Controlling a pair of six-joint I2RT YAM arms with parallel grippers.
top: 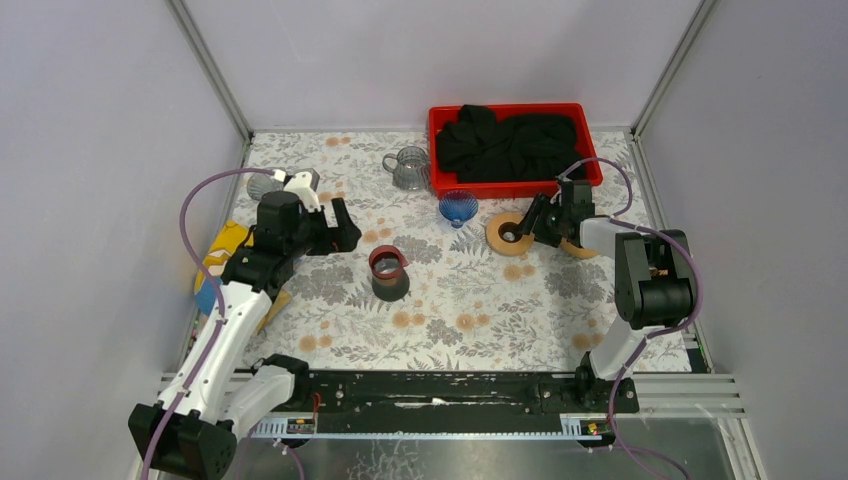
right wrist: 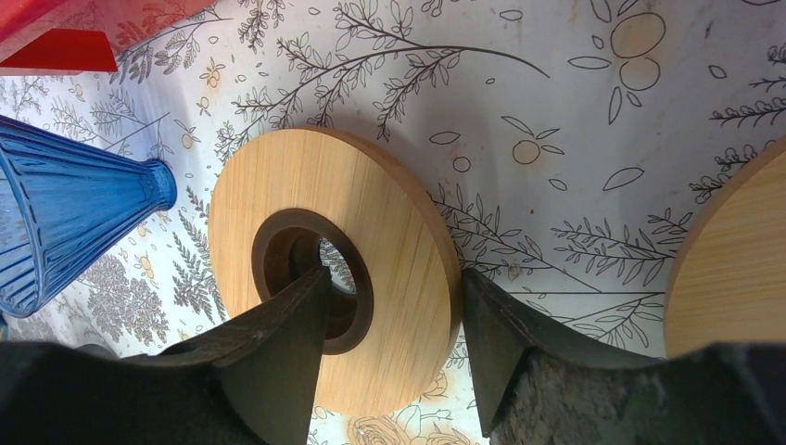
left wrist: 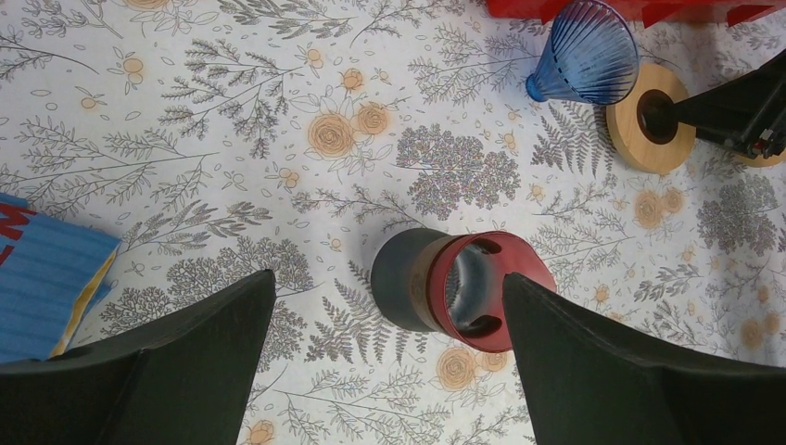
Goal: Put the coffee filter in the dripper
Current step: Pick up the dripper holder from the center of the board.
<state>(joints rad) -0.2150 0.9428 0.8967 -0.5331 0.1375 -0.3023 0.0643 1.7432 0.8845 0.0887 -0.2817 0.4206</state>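
The second wooden disc [top: 583, 247], at 3 o'clock on the worktop [top: 470, 320], is mostly hidden under the right arm and cut off at the edge of the right wrist view. A grey rounded thing [top: 265, 185] at 10 o'clock sits half behind the left wrist, too unclear to name; I cannot tell which item is the coffee filter. A blue-and-yellow packet [top: 225, 250] at the 9 o'clock edge is partly covered by the left arm.

The blue glass dripper [top: 458, 207] stands upright at 12 o'clock of centre. A wooden ring [top: 508, 233] is just beside it at its 4 o'clock, and the red tray [top: 436, 120] of black cloth [top: 510, 145] is near at 1 o'clock. The right pincer [top: 535, 222] straddles the ring's band, one finger in the hole and one outside the rim, jaws half-wide with a gap showing inside the hole. The left pincer [top: 348, 228] gapes wide at 10 o'clock of the red-rimmed dark mug [top: 388, 272], apart from it. The widest open worktop runs from 3 to 5 o'clock of the mug, toward the right arm's base
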